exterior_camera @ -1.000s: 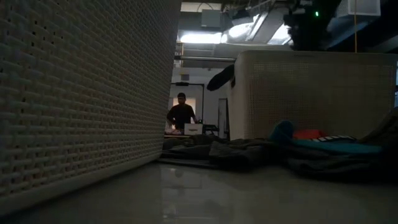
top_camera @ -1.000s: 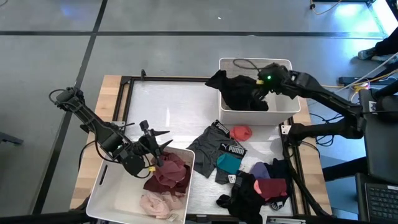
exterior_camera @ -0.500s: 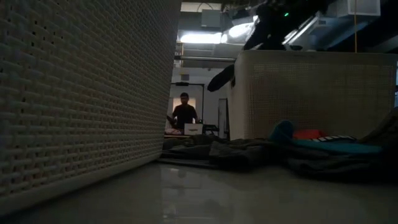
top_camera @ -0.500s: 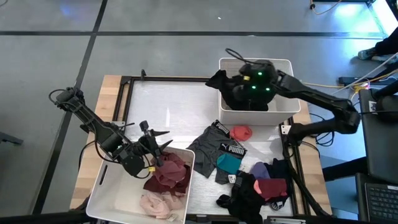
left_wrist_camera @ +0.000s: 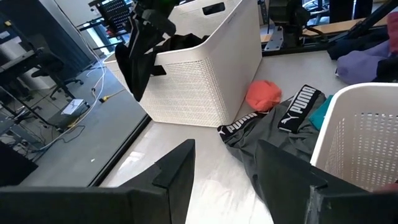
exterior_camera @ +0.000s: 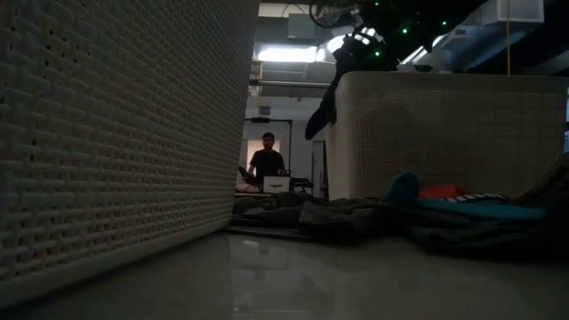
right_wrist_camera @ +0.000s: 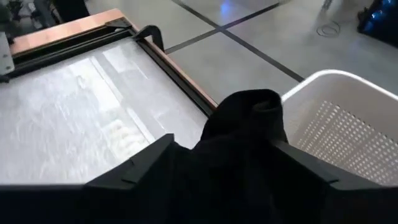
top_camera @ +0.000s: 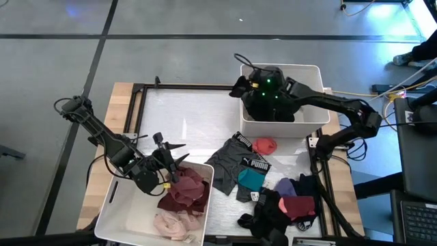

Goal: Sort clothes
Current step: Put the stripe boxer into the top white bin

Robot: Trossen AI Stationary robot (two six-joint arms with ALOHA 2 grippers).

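Note:
My right gripper is at the left end of the far white bin, closing on a black garment that drapes over the bin's left corner. My left gripper is open and empty above the far edge of the near white bin, which holds maroon and pink clothes. Loose clothes lie on the table: grey shorts, a red piece, a teal piece, and purple and black pieces. My right gripper has a bunched fold of the black garment between its two fingers, coming from above at the far bin's left end. The garment hangs below the gripper, part outside the bin's corner and part inside the bin.
A black frame runs round the table on wooden edges. Bare white tabletop lies between the two bins. A person stands far off in the room behind the table.
My right gripper has moved along the far bin toward the table's left, from about the bin's middle to its left end, and is closing on the black garment there. The part hanging over the corner now hangs steeper and longer than before.

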